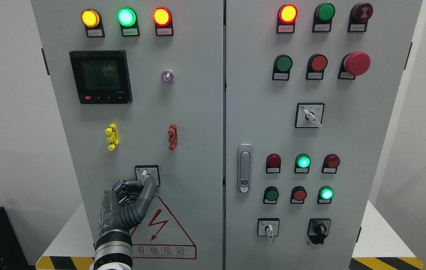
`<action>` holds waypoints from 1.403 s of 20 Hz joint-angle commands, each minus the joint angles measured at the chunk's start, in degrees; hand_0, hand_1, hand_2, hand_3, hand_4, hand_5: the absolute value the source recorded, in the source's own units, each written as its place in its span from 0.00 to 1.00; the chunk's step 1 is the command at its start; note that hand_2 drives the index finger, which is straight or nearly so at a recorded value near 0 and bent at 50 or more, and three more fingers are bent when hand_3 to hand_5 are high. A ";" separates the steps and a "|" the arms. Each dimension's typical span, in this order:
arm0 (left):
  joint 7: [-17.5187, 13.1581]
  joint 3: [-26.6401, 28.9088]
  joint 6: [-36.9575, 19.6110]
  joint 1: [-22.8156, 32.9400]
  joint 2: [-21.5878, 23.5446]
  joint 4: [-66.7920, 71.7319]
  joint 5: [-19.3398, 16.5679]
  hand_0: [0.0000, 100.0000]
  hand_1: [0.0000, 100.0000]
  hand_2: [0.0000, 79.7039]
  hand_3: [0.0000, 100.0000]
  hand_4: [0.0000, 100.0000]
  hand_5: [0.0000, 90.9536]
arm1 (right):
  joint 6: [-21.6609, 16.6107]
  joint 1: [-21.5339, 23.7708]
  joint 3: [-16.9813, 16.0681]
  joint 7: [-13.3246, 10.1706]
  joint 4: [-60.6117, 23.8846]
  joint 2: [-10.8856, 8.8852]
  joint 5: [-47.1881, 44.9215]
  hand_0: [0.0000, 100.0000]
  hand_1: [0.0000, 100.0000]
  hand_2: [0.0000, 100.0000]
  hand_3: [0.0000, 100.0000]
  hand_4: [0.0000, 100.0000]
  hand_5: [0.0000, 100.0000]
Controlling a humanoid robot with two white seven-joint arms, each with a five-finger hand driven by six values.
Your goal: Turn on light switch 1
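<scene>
- Left arm is coming in at the bottom edge, left of the middle, and is reaching straight up.
- Silver ribbed wrist cuff is showing at the bottom, with a dark grey glove-like covering above it.
- Left hand [128, 202] is showing its back to the camera, wrist roughly upright.
- One long finger [147, 193] is pointing up and to the right, stretched out nearly straight.
- The other fingers are curling in at the knuckles into a loose fist, holding the white switch handle.
- Right arm and hand are not showing anywhere.
</scene>
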 commanded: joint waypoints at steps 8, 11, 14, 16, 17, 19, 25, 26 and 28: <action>-0.03 -0.47 0.63 -0.04 0.00 0.07 -0.09 0.34 0.66 0.77 0.72 0.76 0.68 | 0.00 0.01 0.00 -0.02 0.00 0.00 0.03 0.30 0.00 0.00 0.00 0.00 0.00; -0.20 -0.65 0.63 -0.13 -0.18 0.07 -0.70 0.36 0.66 0.77 0.72 0.76 0.68 | 0.00 0.01 0.00 -0.02 0.00 0.00 0.03 0.30 0.00 0.00 0.00 0.00 0.00; -0.47 -0.65 0.63 -0.30 -0.18 0.07 -0.79 0.39 0.66 0.77 0.72 0.76 0.69 | 0.00 0.01 0.00 -0.02 0.00 0.00 0.03 0.30 0.00 0.00 0.00 0.00 0.00; -0.47 -0.65 0.63 -0.48 -0.18 0.07 -0.88 0.40 0.66 0.77 0.72 0.76 0.69 | 0.00 0.01 0.00 -0.02 0.00 0.00 0.03 0.30 0.00 0.00 0.00 0.00 0.00; -0.47 -0.65 0.63 -0.48 -0.18 0.07 -0.88 0.41 0.66 0.77 0.72 0.76 0.69 | 0.00 0.01 0.00 -0.02 0.00 0.00 0.03 0.30 0.00 0.00 0.00 0.00 0.00; -0.47 -0.74 0.63 -0.48 -0.18 0.07 -0.88 0.42 0.66 0.77 0.72 0.76 0.69 | 0.00 0.01 0.00 -0.02 0.00 0.00 0.03 0.30 0.00 0.00 0.00 0.00 0.00; -0.47 -0.83 0.72 -0.39 -0.18 0.07 -0.88 0.45 0.64 0.77 0.72 0.76 0.69 | 0.00 0.01 0.00 -0.02 0.00 0.00 0.03 0.30 0.00 0.00 0.00 0.00 0.00; -0.47 -1.00 0.72 -0.39 -0.18 0.07 -0.88 0.46 0.64 0.77 0.72 0.76 0.69 | 0.00 0.01 0.00 -0.02 0.00 0.00 0.03 0.30 0.00 0.00 0.00 0.00 0.00; -0.47 -1.00 0.72 -0.39 -0.18 0.07 -0.88 0.47 0.64 0.78 0.73 0.76 0.69 | 0.00 0.01 0.00 -0.02 0.00 0.00 0.03 0.30 0.00 0.00 0.00 0.00 0.00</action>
